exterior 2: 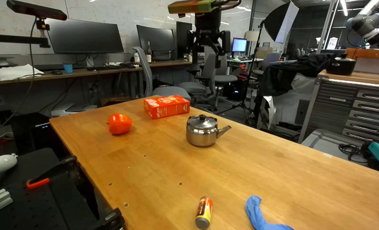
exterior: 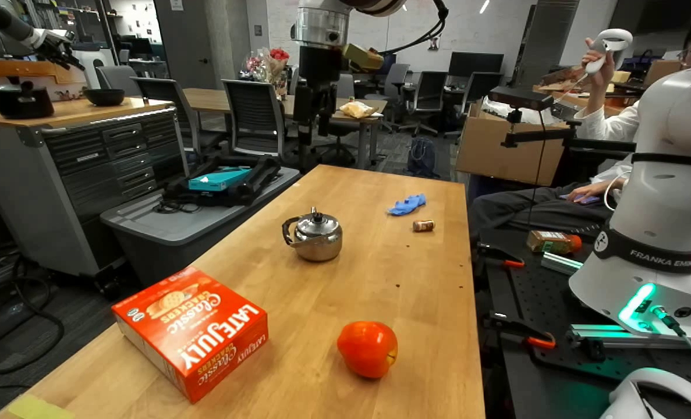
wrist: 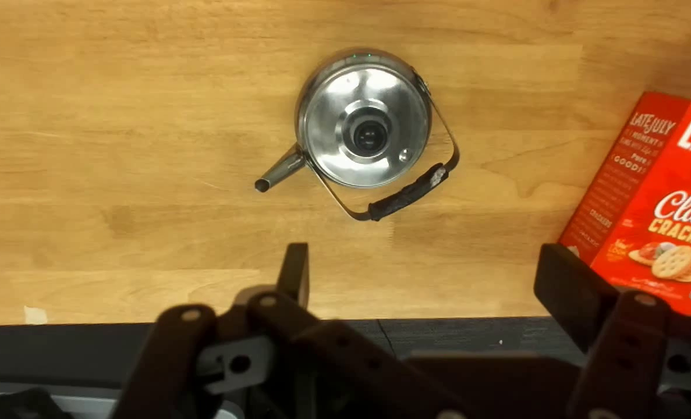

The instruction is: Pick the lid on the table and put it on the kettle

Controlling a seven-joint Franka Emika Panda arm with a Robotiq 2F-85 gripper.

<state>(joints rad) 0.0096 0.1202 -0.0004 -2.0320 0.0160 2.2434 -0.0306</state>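
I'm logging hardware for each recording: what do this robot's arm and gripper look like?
The Franka Emika Panda arm is white and rounded, with a black base band lettered FRANKA EMIKA and a glowing green light strip. Black cables loop near a yellow-green and orange block at the wrist. The black Robotiq gripper has two jointed fingers with flat pads.
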